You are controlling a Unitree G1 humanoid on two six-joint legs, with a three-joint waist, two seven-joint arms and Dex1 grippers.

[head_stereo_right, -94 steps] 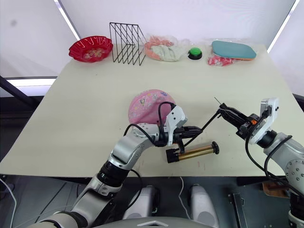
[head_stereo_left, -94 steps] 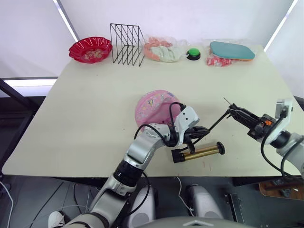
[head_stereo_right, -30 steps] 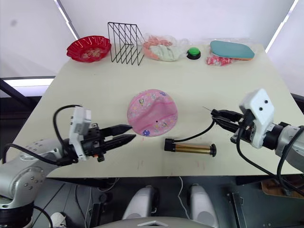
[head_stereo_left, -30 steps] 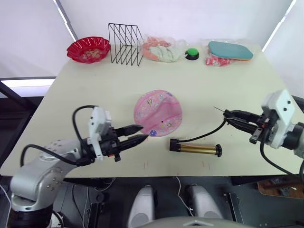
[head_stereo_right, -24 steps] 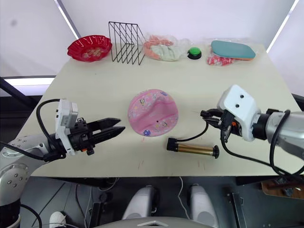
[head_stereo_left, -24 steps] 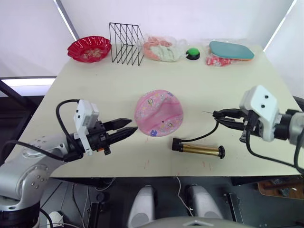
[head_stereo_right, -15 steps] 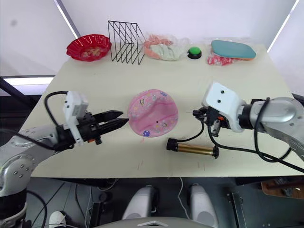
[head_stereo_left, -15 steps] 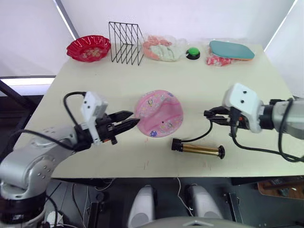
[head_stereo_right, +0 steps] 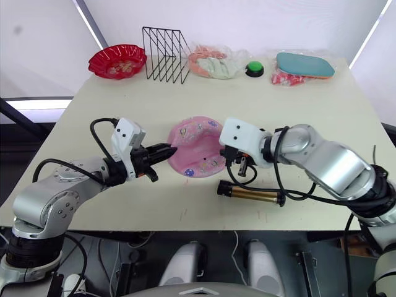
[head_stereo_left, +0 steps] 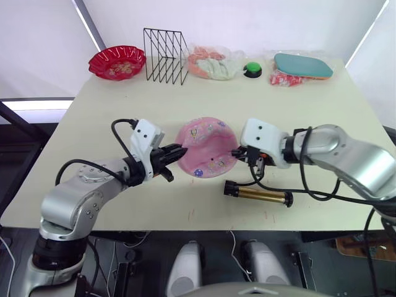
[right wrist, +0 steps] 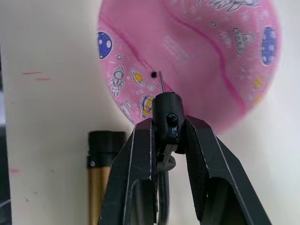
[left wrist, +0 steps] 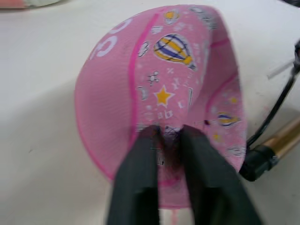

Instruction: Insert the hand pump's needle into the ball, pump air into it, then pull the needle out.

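**A:** Where does the tool stand?

**B:** The right gripper (right wrist: 165, 129) is clamped on the black tip of the hose, and the needle (right wrist: 161, 83) sticks out past the fingers, its point just beside a small dark dot on the ball (right wrist: 197, 56), apart from it. I take that dot for the valve hole.

**A:** So how should the insertion go?

**B:** I'd line the pin up with the dot first, then push straight along the pin's own axis, slowly. Any sideways load could bend it or skid it across the rubber. The left gripper (left wrist: 169, 140) has its fingers pinched together at the left edge of the ball, which should keep the flat skin from sliding away.

**A:** And the hand pump itself?

**B:** The hand pump (head_stereo_left: 258, 195) lies flat on the table (head_stereo_left: 111, 111), just beside the ball toward the robot's right. Its long axis runs across the table, handle end to the robot's right and hose end toward the ball. The ball sits dented and flat near the table's middle.
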